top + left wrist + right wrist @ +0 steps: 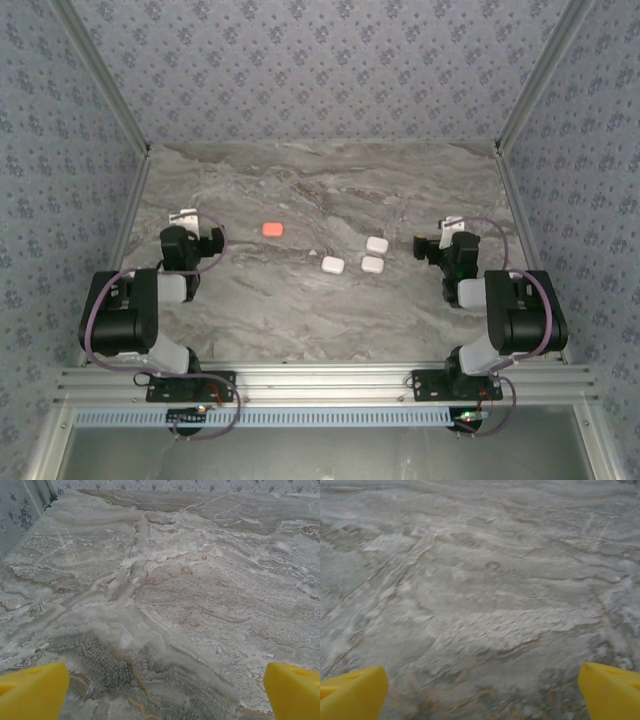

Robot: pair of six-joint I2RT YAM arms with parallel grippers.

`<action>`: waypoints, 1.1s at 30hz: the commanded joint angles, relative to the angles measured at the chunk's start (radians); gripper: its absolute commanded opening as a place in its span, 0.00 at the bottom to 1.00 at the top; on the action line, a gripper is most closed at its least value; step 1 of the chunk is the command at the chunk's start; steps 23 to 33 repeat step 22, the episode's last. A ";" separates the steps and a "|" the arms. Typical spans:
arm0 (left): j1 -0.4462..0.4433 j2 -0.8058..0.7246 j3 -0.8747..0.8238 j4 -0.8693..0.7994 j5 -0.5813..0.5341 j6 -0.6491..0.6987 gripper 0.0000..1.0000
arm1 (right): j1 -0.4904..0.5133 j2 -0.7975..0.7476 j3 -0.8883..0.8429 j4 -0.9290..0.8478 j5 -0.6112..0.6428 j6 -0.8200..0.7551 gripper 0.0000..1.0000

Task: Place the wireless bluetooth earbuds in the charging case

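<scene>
Top external. Marble table (300,330), patterned walls on three sides. Both arms are folded low at the near edge.
- Left fingers (187,215) sit close to the left edge, about halfway back, and point away from the bases.
- Right fingers (452,222) sit close to the right edge at the same depth.
- Orange-red case (272,228) lies flat, left of the table's middle and alone.
- Three white cases (372,265) lie in a loose cluster right of the middle: one farther back, two nearer. They are close together but not touching, and nearer the right fingers than the left.
- Each case is well apart from both sets of fingers.
- Earbuds are too small to pick out from this height.

Left wrist. Two yellow fingers (30,690) show at the bottom corners, spread as wide as the frame. Only bare table (175,605) lies between them, and they hold nothing. The left edge and wall show at upper left.

Right wrist. Yellow fingers (350,692) are again at the bottom corners, fully apart and gripping nothing. Veined table (480,605) runs ahead of them.
</scene>
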 commanded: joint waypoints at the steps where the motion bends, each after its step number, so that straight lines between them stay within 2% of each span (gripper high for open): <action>1: 0.004 0.005 0.015 -0.002 0.020 -0.010 0.99 | -0.025 -0.003 0.055 -0.030 -0.022 0.032 1.00; 10: 0.003 0.005 0.015 -0.002 0.019 -0.011 0.99 | 0.000 -0.001 0.046 -0.005 0.018 0.016 1.00; 33: 0.003 0.005 0.015 -0.002 0.018 -0.010 0.99 | -0.008 -0.001 0.049 -0.009 0.005 0.020 1.00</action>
